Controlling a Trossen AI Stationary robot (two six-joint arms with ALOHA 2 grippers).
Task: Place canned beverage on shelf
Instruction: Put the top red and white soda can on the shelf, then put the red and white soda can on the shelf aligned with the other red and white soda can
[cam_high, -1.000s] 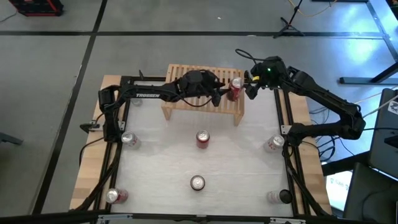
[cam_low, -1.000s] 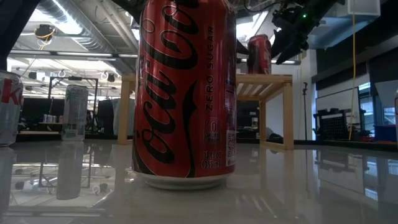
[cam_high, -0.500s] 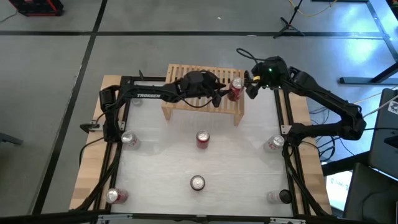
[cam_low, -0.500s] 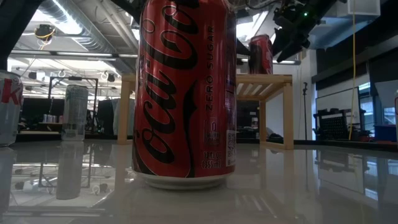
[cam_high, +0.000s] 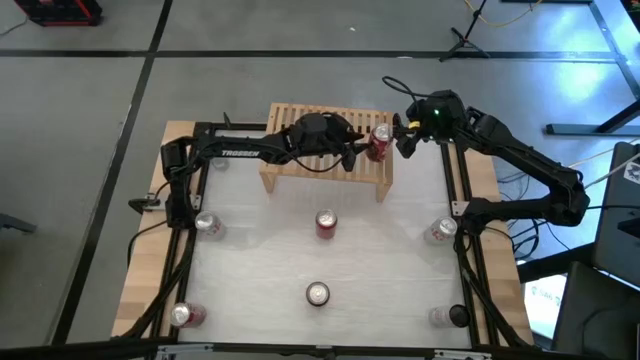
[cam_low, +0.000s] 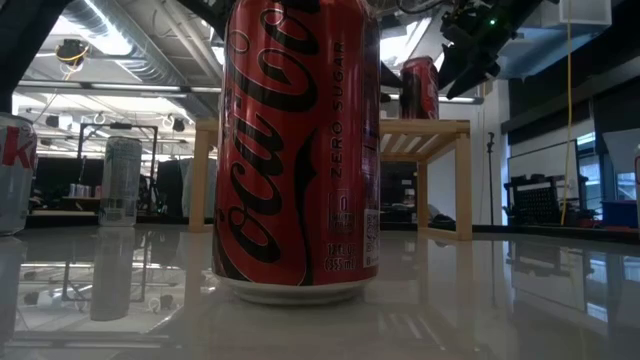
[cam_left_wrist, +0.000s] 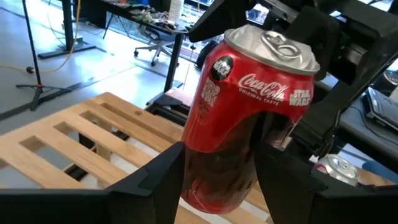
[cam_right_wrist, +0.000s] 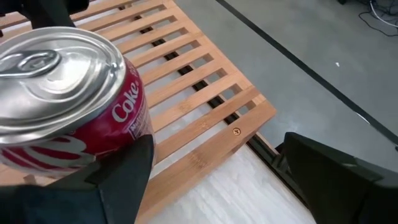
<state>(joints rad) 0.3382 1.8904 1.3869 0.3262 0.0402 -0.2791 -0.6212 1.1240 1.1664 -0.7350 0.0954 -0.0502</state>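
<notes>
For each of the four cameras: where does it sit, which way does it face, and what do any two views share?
High: overhead, straight down on the white table; both arms.
Low: table-top height, facing a big red Coca-Cola can.
Left wrist: past the left hand, facing a red Star Wars Coca-Cola can.
Right wrist: right hand, open beside it.
Shared: that can on the light-wood slatted shelf.

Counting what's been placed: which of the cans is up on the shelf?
Only the red can at the right end of the shelf, between the left gripper and right gripper. All others stand on the table.
</notes>
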